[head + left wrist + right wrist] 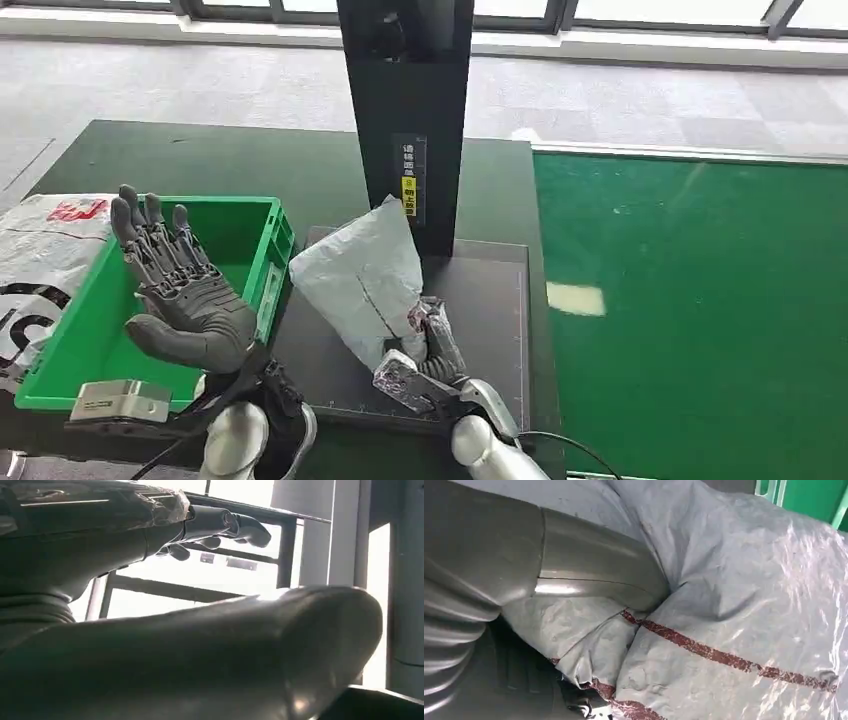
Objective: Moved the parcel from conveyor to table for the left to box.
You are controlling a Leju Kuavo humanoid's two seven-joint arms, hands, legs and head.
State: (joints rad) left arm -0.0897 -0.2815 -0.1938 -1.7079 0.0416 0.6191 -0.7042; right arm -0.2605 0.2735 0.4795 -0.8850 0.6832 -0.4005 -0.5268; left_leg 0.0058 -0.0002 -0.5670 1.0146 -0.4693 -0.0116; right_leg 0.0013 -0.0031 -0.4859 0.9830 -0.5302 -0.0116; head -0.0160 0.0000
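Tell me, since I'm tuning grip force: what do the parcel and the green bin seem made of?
The parcel looks like thin grey plastic film, glossy and crinkled, denting under the right hand. The green bin looks like rigid moulded plastic, with a smooth, slightly shiny rim.

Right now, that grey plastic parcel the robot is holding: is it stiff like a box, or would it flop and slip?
The grey parcel probably flops: its film is creased and dents under the right hand. Its sheen suggests it is somewhat slippery. It seems light, since one hand holds a corner while it stands tilted on the dark mat.
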